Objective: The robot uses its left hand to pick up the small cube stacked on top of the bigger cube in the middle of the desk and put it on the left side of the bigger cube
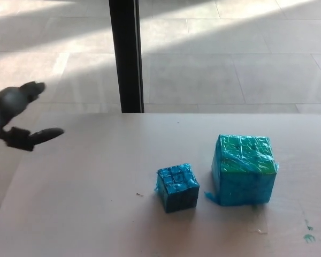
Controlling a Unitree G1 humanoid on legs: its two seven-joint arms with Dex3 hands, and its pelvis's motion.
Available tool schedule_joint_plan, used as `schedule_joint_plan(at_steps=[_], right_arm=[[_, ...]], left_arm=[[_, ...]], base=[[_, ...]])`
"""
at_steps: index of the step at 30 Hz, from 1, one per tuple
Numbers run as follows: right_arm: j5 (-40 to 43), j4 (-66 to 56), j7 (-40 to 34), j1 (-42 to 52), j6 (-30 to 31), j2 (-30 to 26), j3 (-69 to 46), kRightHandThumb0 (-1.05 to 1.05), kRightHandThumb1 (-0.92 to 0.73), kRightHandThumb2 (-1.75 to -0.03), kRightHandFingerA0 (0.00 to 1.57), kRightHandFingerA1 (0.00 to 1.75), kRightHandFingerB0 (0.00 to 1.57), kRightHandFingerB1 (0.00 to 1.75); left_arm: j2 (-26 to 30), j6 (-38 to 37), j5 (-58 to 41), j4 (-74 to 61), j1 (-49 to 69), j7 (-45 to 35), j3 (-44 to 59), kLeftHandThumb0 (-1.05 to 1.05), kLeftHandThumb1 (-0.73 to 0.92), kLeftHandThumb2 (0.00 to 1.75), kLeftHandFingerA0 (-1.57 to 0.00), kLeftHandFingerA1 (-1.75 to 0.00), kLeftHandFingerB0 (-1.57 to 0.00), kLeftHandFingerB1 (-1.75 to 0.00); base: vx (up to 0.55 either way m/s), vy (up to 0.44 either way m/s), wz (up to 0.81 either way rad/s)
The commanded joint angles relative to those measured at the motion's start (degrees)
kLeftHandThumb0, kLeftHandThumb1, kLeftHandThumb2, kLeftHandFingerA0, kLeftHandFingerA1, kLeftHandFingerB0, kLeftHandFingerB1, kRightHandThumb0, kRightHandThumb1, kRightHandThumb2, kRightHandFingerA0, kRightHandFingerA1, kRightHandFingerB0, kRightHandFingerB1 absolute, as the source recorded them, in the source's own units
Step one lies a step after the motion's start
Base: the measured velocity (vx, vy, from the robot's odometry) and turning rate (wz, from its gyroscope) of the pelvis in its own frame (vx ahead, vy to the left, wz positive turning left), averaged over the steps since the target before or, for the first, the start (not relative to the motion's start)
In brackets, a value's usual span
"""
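Observation:
The small blue cube (177, 187) rests on the desk (96, 203) just to the left of the bigger blue-green cube (243, 169), with a narrow gap between them. Nothing touches either cube. My left hand (20, 116) is far off at the picture's left edge, above the desk's left border, blurred by motion, its fingers apart and holding nothing. My right hand does not show.
A black vertical post (126, 55) stands behind the desk's far edge. Beyond it lies a tiled floor (230, 53) with sunlit patches. A few green paint marks (310, 234) spot the desk at the lower right.

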Motion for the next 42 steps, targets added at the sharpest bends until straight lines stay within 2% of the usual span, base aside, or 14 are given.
schedule_joint_plan(at_steps=[1, 9, 23, 24, 30, 31, 32, 34, 35, 37, 38, 39, 41, 42], right_arm=[[0.9, -0.2, -0.2, 0.5, 0.6, -1.5, -0.7, -0.53, -0.72, -0.62, 0.58, 0.82, 0.6, 0.44], [1.0, 0.2, 0.0, 0.0, 0.6, -1.9, -0.8, -0.54, -0.72, -0.62, 0.59, 0.82, 0.6, 0.44], [0.8, 0.3, 0.8, 0.0, 0.1, -2.0, -0.5, -0.52, -0.73, -0.62, 0.56, 0.86, 0.58, 0.45], [0.9, -0.1, 1.0, 0.3, -0.1, -2.0, -0.5, -0.52, -0.73, -0.62, 0.57, 0.89, 0.58, 0.46], [0.4, 1.2, 0.5, -0.2, -0.2, -2.1, -0.2, -0.5, -0.74, -0.62, 0.55, 0.86, 0.56, 0.44], [0.4, 1.4, 0.5, -0.4, -0.2, -2.2, -0.2, -0.49, -0.74, -0.61, 0.57, 0.85, 0.55, 0.44], [0.7, 1.6, 0.6, -0.6, -0.4, -2.3, -0.5, -0.51, -0.72, -0.62, 0.57, 0.86, 0.57, 0.46], [0.7, 1.8, 0.9, -0.6, -0.7, -2.3, -0.5, -0.52, -0.73, -0.62, 0.57, 0.87, 0.56, 0.45], [0.9, 1.4, 1.0, -0.5, -0.7, -2.2, -0.6, -0.52, -0.73, -0.62, 0.57, 0.87, 0.57, 0.46], [0.8, 1.3, 1.0, -0.4, -0.5, -2.3, -0.5, -0.53, -0.73, -0.62, 0.57, 0.86, 0.57, 0.45], [0.7, 1.2, 0.7, -0.6, -0.2, -2.2, -0.4, -0.52, -0.73, -0.62, 0.57, 0.9, 0.56, 0.46], [0.6, 0.9, 0.8, 0.0, -0.2, -2.1, -0.3, -0.53, -0.73, -0.62, 0.56, 0.89, 0.56, 0.46], [0.2, 1.0, 0.5, 0.4, -0.2, -2.0, 0.0, -0.52, -0.75, -0.62, 0.55, 0.84, 0.56, 0.45], [0.0, 1.2, 0.6, 0.4, -0.4, -1.9, 0.3, -0.53, -0.75, -0.63, 0.53, 0.82, 0.55, 0.45]], left_arm=[[4.4, -5.8, -8.2, 5.5, 7.4, 6.7, 11.0, -0.95, 0.5, 1.02, 0.0, -0.1, 0.0, 0.0], [6.6, -15.2, -16.5, 18.1, 17.5, 6.7, 24.6, -0.99, 0.6, 1.01, 0.0, -0.11, 0.0, 0.0], [-0.7, -11.7, -29.3, 28.6, 30.2, 4.1, 39.9, -0.99, 0.64, 1.03, 0.0, -0.13, 0.0, 0.0], [-1.8, -10.3, -29.5, 30.0, 30.6, 4.8, 40.2, -0.92, 0.62, 1.04, -0.04, -0.26, -0.08, -0.07], [-4.3, -8.5, -26.8, 35.4, 32.0, 3.0, 35.4, -0.87, 0.63, 1.06, -0.04, -0.36, -0.05, -0.14], [-4.7, -10.9, -24.1, 35.5, 32.9, 4.0, 32.0, -0.85, 0.71, 1.1, -0.04, -0.39, -0.11, -0.37], [-5.1, -14.7, -18.7, 36.1, 34.1, 4.5, 25.7, -0.8, 0.76, 1.15, -0.02, -0.26, -0.06, -0.22], [-4.6, -12.3, -18.3, 38.4, 33.5, 0.4, 21.7, -0.83, 0.75, 1.15, 0.0, -0.32, -0.12, -0.23], [-4.5, -12.8, -17.2, 38.9, 33.7, 0.2, 19.7, -0.82, 0.92, 0.72, -0.19, -0.51, -0.17, -0.33], [-4.3, -12.9, -17.3, 40.0, 33.5, -0.1, 17.1, -0.82, 0.92, 0.67, -0.31, -0.44, -0.21, -0.35], [-4.2, -13.2, -19.9, 38.7, 34.4, 0.6, 18.4, -0.93, 0.77, 1.13, -0.02, -0.32, -0.09, -0.17], [-4.4, -13.5, -21.6, 38.0, 34.8, 1.8, 19.3, -0.91, 0.76, 1.14, 0.0, -0.2, 0.0, -0.1], [-4.3, -14.1, -23.3, 38.2, 34.7, 3.6, 19.8, -0.86, 0.72, 1.12, 0.0, -0.42, -0.1, -0.26], [-4.5, -13.1, -25.1, 38.3, 34.3, 4.2, 21.5, -0.82, 0.67, 1.08, -0.11, -0.55, 0.0, -0.39]], base=[[0.0, 0.0, 0.0], [0.0, 0.0, 0.0], [0.0, 0.0, 0.0], [0.0, 0.0, 0.0], [0.0, 0.0, 0.0], [0.0, 0.0, 0.0], [0.0, 0.0, 0.0], [0.0, 0.0, 0.0], [0.0, 0.0, 0.0], [0.0, 0.0, 0.0], [0.0, 0.0, 0.0], [0.0, 0.0, 0.0], [0.0, 0.0, 0.0], [0.0, 0.0, 0.0]])
